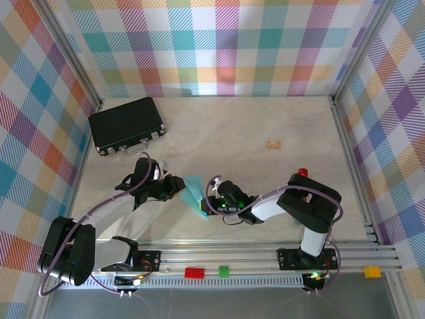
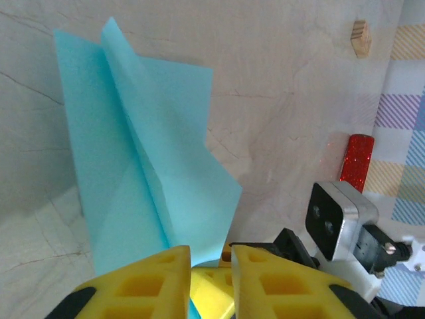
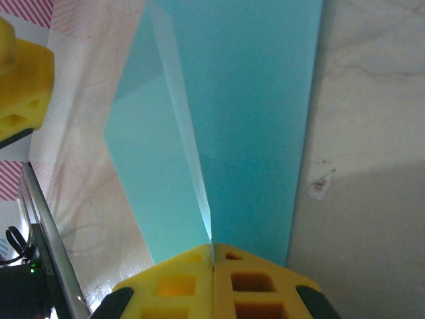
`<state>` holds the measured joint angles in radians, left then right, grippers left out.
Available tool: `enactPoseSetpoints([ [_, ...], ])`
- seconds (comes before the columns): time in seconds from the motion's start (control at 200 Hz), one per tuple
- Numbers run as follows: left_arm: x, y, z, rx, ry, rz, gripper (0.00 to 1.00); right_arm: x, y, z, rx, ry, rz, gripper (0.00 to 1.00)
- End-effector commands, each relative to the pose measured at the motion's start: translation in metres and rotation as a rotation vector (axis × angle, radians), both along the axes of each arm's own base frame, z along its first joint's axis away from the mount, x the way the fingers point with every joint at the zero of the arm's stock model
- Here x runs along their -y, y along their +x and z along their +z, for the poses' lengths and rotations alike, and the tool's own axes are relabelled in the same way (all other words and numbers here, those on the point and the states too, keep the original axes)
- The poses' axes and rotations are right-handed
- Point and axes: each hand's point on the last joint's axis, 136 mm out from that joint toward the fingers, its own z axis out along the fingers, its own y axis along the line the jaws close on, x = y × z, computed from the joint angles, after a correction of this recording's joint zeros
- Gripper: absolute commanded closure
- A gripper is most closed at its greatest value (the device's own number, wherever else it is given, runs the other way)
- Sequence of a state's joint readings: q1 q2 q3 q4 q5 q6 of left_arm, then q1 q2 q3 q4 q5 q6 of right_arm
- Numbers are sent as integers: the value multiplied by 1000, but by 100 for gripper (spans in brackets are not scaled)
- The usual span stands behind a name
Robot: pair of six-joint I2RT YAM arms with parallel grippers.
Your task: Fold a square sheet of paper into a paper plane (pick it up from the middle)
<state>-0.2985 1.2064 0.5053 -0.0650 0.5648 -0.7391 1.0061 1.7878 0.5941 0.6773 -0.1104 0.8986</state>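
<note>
- Yellow fingers of the left gripper, moulded plastic with square pockets, fill the bottom of my left wrist view. They stand a narrow gap apart. The near end of the paper lies beyond and below that gap, and I see no clamp on it.
- Same view: the paper is thin, matte and light turquoise, folded into layered flaps with a sharp centre ridge standing up off the table. The table has a pale marble look with fine veins. Beyond lie a small tan scrap with a wood-like grain and a red glittery piece.
- On the right wrist view, the right gripper has its yellow fingers pressed together with no gap. They pinch the paper's near edge where a raised crease meets them. One long flat panel runs straight away from the camera, and a second flap angles off beside it.
- From the top camera, the paper sits low on the table between the two grippers, held by the right one only. A black hard case with silver latches lies well apart at the far left. Pastel plaid walls surround the table.
</note>
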Motion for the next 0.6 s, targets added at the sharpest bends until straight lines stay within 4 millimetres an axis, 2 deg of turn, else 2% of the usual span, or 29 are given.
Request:
enactPoseSetpoints([
  [0.0,7,0,-1,7,-46,-40,80,0,-4,-3,-52,28,-3,99],
  [0.23,13,2,-5,-4,-58,-79,81,4,-4,-9,-59,10,-17,99],
  [0.43,12,-4,-33,-86,-32,-89,88,9,-6,-18,-88,20,-47,99],
  [0.595,14,-7,-49,-109,-45,-95,89,12,-8,-23,-113,24,-58,100],
])
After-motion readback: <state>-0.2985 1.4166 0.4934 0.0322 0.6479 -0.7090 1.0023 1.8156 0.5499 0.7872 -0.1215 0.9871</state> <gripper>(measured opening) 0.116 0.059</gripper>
